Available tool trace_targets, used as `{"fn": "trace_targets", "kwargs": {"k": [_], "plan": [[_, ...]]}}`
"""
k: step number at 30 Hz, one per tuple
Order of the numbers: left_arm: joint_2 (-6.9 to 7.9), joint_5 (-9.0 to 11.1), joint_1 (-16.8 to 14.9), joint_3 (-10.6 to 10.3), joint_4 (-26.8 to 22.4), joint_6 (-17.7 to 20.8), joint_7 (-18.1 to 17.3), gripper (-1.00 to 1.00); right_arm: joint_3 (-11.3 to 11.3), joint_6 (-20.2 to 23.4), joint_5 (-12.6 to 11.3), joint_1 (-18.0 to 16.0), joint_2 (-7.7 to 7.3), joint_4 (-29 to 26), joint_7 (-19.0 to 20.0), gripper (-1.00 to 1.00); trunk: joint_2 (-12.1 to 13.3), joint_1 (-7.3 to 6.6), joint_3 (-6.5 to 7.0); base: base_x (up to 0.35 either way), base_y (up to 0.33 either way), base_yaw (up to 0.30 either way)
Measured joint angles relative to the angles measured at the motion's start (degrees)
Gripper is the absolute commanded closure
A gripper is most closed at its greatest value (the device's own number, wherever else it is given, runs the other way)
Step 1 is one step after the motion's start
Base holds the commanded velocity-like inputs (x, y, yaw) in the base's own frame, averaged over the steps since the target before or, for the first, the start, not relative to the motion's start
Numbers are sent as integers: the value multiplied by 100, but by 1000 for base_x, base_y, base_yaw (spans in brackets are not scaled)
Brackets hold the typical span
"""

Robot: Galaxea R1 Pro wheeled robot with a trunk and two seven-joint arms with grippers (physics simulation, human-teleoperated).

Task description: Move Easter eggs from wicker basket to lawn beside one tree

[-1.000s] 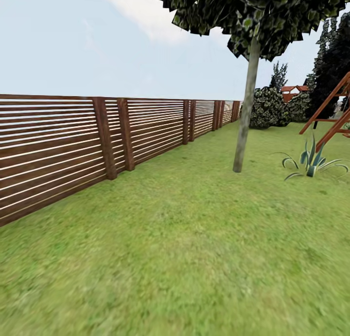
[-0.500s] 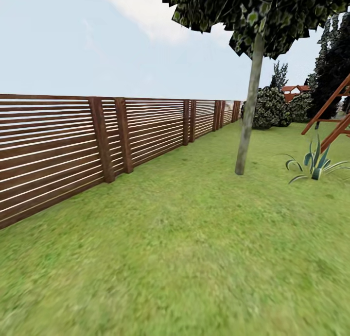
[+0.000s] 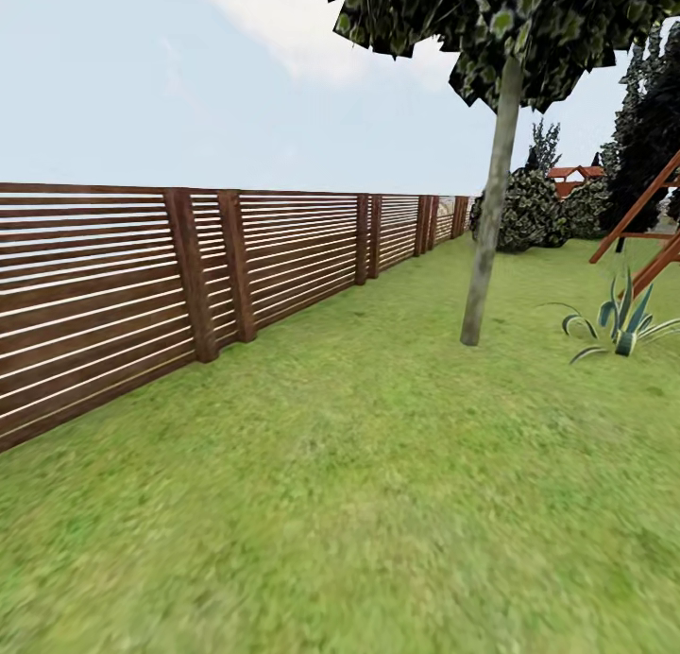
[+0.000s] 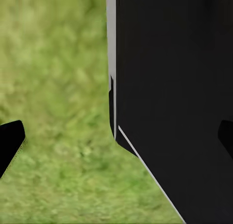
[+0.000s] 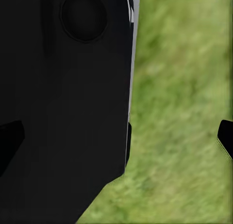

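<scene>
Wide lawn (image 3: 378,503) across the whole foreground of the head view, mottled green, bare of any basket or eggs within frame. Slatted brown wooden fence (image 3: 142,276) along the left side, receding toward the far end of the garden. One tree (image 3: 488,229) standing ahead and right of centre, straight grey-brown trunk rooted in the grass, leafy canopy cut off at the upper edge. Dark bushes (image 3: 529,210) and a tall near-black cypress (image 3: 652,134) behind it; reddish timber frame (image 3: 647,224) at the right margin; spiky green plant (image 3: 619,325) on the grass between tree and frame, well apart from the trunk. Left gripper (image 4: 116,136) seen from its wrist camera over grass beside a black body panel: fingertips spread wide at opposite edges, nothing between them. Right gripper (image 5: 119,136) likewise spread and empty over grass. Wicker basket and Easter eggs out of frame, location not determinable. Judged progress: no egg in hand, none visible beside the tree, so no placement confirmed; apparently a travel phase. Remaining, as far as can be judged: locating the basket, lifting eggs, setting all three by one trunk.
</scene>
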Motion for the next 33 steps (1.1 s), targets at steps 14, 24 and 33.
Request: {"fn": "trace_targets", "kwargs": {"k": [14,24,33], "plan": [[6,0,0,0,-3,0,-1,-100,-4,2,4,0,0,-1,1,-100,0,0,0,318,0,0],[5,0,-1,0,-4,0,-1,-100,0,-5,19,1,0,-4,4,-100,0,0,0,318,0,-80],[4,0,-1,0,-3,0,-1,-100,-8,-2,1,0,0,-1,2,-100,0,0,0,318,0,-15]]}}
